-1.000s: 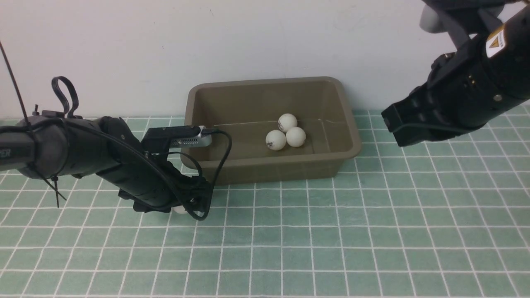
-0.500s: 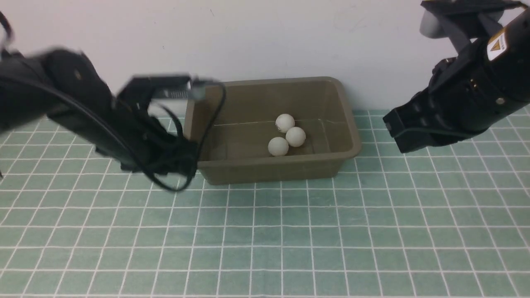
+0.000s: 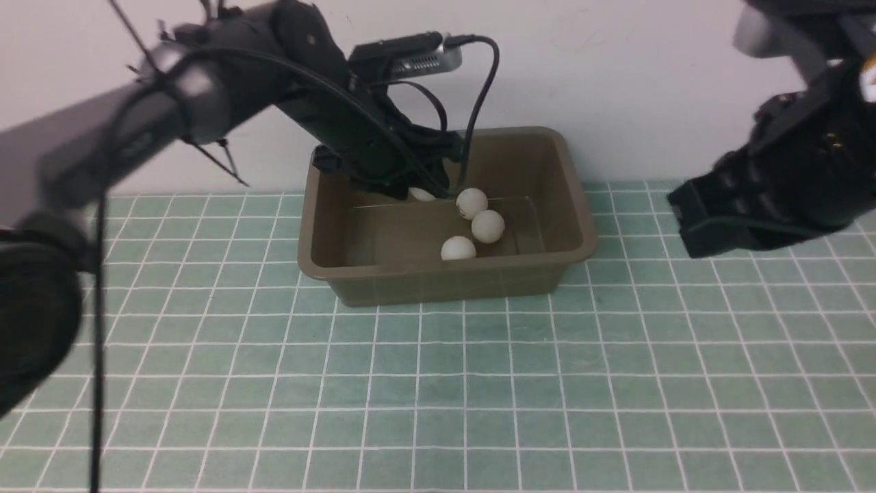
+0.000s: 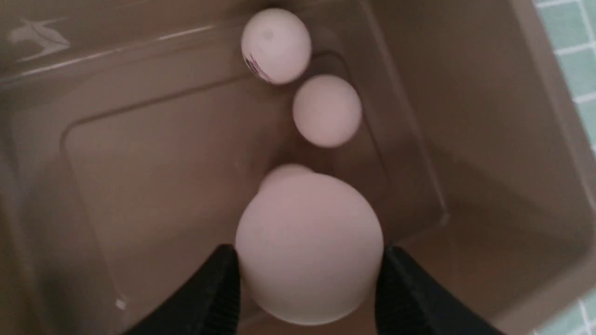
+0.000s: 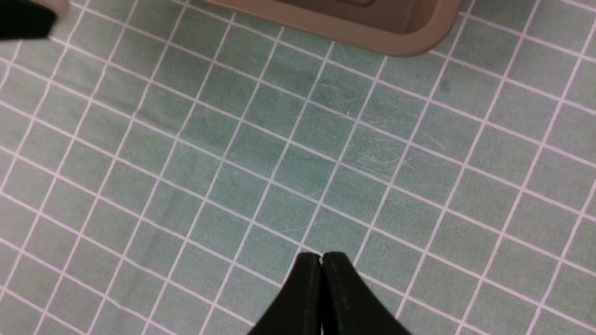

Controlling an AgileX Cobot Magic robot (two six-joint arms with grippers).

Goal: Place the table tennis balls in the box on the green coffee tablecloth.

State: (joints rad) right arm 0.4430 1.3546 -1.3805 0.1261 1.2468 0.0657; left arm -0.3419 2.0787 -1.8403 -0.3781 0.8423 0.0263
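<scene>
1 table tennis ball (image 4: 309, 246) is gripped by the left tool (image 4: 309, 253) over the floor of the box (image 3: 575, 205); 3 more table tennis balls (image 3: 488, 226) are seen lying on that floor, near the box's middle; the right tool (image 5: 321, 263) is clenched empty beyond the box's right end, above the green tablecloth (image 3: 438, 383).

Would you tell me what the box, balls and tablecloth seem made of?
Box: likely plastic, olive-brown, smooth with a faint sheen, moulded rounded rim. Table tennis balls: probably thin plastic, matte white. Tablecloth: seemingly fabric, matte, with faint fibre-like marks.
</scene>
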